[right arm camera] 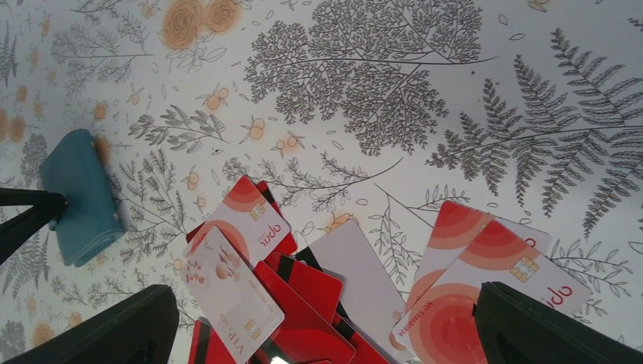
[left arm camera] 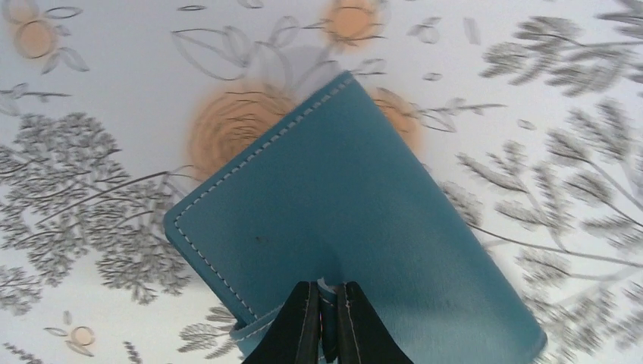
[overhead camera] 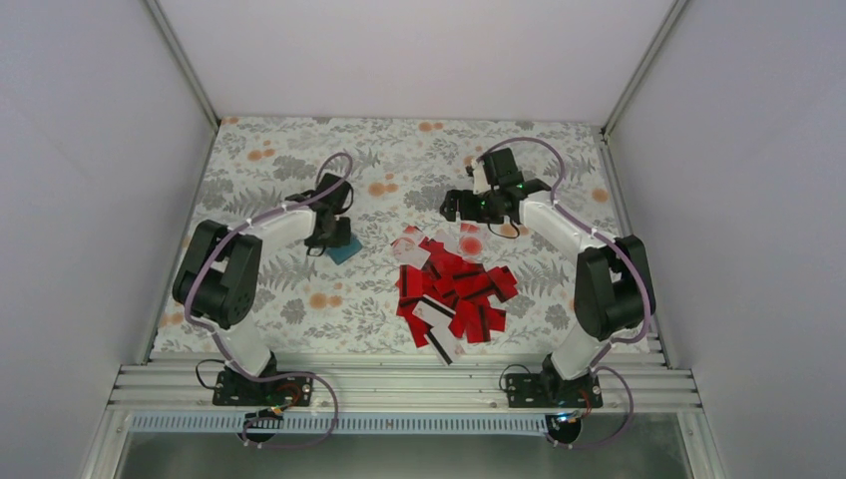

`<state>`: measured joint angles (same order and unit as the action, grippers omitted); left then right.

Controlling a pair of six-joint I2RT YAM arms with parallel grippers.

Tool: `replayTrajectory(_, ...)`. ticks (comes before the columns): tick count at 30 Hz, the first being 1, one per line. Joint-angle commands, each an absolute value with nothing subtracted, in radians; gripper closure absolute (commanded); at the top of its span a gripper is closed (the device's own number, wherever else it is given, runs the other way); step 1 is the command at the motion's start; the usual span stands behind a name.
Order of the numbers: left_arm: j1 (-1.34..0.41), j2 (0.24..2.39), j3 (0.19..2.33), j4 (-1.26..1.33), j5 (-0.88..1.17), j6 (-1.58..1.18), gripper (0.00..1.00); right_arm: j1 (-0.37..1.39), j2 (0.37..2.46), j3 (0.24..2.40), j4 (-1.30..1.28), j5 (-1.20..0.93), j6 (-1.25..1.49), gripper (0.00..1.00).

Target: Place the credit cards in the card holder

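Observation:
The teal card holder [overhead camera: 344, 250] lies closed on the floral cloth at the left. In the left wrist view the card holder [left arm camera: 356, 205] covers the middle and bottom of the frame, and my left gripper [left arm camera: 327, 311] is shut on its snap tab at the near edge. A heap of red and white credit cards [overhead camera: 454, 287] lies in the middle of the table. My right gripper [overhead camera: 461, 207] hovers open over the far end of the heap. The right wrist view shows the credit cards [right arm camera: 318, 292] between its wide-spread fingers [right arm camera: 531, 330] and the card holder [right arm camera: 79, 197] at the left.
The floral cloth [overhead camera: 299, 160] covers the table. White walls close it in on three sides. A metal rail [overhead camera: 399, 384] runs along the near edge by the arm bases. The left arm [overhead camera: 279, 225] reaches across the left part.

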<state>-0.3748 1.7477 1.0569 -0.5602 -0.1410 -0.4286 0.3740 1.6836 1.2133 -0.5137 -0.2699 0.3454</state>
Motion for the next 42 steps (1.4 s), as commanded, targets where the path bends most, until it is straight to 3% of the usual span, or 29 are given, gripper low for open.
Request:
replayTrajectory(1, -0.399, 1.674, 1.036, -0.49, -0.022, -0.319, 0.98, 0.389, 1.686, 1.243, -0.512, -0.319, 0.327, 0.01)
replayTrajectory(10, -0.408, 1.545, 0.99, -0.452, 0.034, -0.311, 0.98, 0.425, 1.71, 1.252, -0.498, -0.374, 0.289, 0.01)
replayTrajectory(22, -0.408, 1.406, 0.936, -0.414, 0.096, -0.423, 0.98, 0.619, 1.772, 1.273, -0.429, -0.317, 0.171, 0.02)
replayTrajectory(28, -0.408, 1.4, 0.918, -0.411, 0.107, -0.418, 0.98, 0.678, 1.829, 1.337, -0.397, -0.329, 0.113, 0.09)
replayTrajectory(35, -0.408, 1.389, 0.914, -0.424, 0.108, -0.406, 0.98, 0.718, 1.93, 1.451, -0.418, -0.362, 0.089, 0.24)
replayTrajectory(42, -0.408, 1.378, 0.92, -0.444, 0.104, -0.4, 0.98, 0.791, 1.977, 1.49, -0.416, -0.359, 0.074, 0.29)
